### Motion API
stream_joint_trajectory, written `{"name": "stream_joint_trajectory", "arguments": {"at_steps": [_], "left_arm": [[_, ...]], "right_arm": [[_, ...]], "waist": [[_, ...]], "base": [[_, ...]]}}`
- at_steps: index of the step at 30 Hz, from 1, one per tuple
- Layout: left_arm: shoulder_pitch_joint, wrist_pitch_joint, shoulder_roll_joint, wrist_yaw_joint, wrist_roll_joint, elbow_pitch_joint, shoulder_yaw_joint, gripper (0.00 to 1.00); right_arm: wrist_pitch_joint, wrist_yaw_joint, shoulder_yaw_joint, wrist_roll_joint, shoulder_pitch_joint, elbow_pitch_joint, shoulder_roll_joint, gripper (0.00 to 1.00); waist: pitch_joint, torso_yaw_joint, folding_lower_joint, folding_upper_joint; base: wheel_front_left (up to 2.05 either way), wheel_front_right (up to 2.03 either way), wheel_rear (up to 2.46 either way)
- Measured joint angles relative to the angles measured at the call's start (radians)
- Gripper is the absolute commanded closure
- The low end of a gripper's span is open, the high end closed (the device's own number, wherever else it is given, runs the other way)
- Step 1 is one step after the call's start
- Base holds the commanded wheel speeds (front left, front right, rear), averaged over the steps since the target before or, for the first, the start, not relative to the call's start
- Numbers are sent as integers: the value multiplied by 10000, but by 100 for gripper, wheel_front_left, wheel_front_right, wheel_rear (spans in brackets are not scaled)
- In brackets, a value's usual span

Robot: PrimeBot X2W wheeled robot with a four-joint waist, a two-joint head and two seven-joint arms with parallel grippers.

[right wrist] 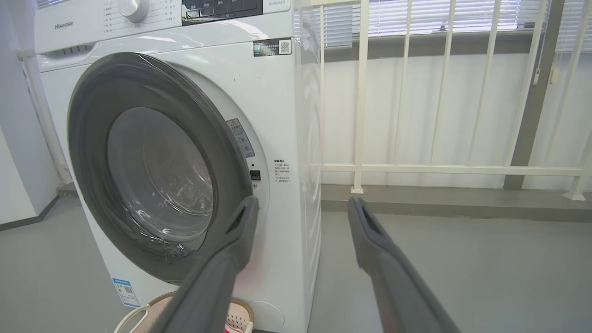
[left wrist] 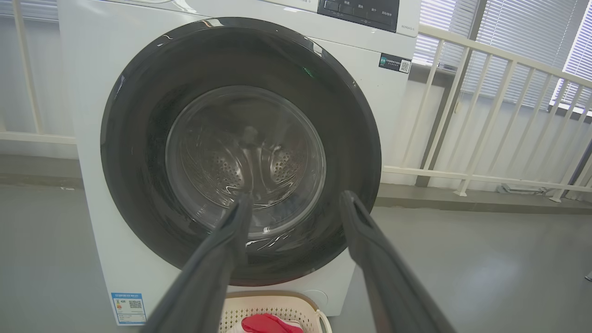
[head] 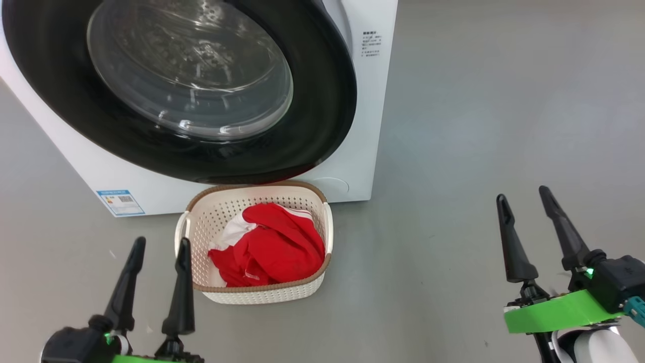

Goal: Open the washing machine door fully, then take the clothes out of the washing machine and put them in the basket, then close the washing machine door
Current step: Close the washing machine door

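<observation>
The washing machine [head: 358, 151] stands on the grey floor [head: 453, 126] in front of the robot, and its front fills the upper left of the head view. The washing machine door [head: 186, 75] lies almost flat against this front. In the right wrist view a narrow strip of white front with the small dark latch opening [right wrist: 255, 175] shows just beside the door's right edge, so the door seems pushed to but not latched, though I cannot be sure from this angle. The free edge is therefore on the robot's right and the hinge on its left. The basket [head: 262, 187] sits on the floor directly under the lower rim of the door, close against the machine. Its long axis runs from side to side, along the machine's front. The clothes [head: 272, 247] lie inside it as one red and white heap, so I judge that only the closing of the door remains. The left gripper [head: 162, 242] has its fingers spread wide and holds nothing. It hovers just beside the basket's left handle and looks straight at the door glass. The right gripper [head: 522, 193] is also spread wide and empty, well apart to the right. The free edge lies forward and to the left of it. The left arm is nearer to the door, but a press near the free edge suits the right arm better.
</observation>
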Motion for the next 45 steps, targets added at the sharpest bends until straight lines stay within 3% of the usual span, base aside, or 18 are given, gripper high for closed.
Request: {"name": "stream_joint_trajectory", "arguments": {"at_steps": [18, 34, 35, 37, 45], "left_arm": [[754, 2, -282, -2, 1338, 171, 313, 0], [917, 2, -499, -203, 1701, 265, 464, 0], [917, 2, -516, -207, 1703, 267, 468, 0], [916, 2, -546, -280, 1768, 267, 468, 0], [898, 2, -706, -395, 1793, 165, 364, 0]], "right_arm": [[0, 0, -430, -512, 895, -596, 42, 0], [0, 0, -374, -510, 940, -594, 46, 0], [0, 0, -360, -508, 940, -591, 46, 15], [0, 0, -303, -506, 940, -562, 44, 100], [0, 0, -6, -512, 723, -109, 48, 100]], "waist": [[-493, -38, 1, 0], [-431, 4, 0, 0], [-432, 21, 0, 0], [-439, 60, 0, 0], [-337, 297, 0, 0]], "base": [[0, 0, 0], [0, 0, 0], [0, 0, 0], [0, 0, 0], [0, 0, 0]]}}
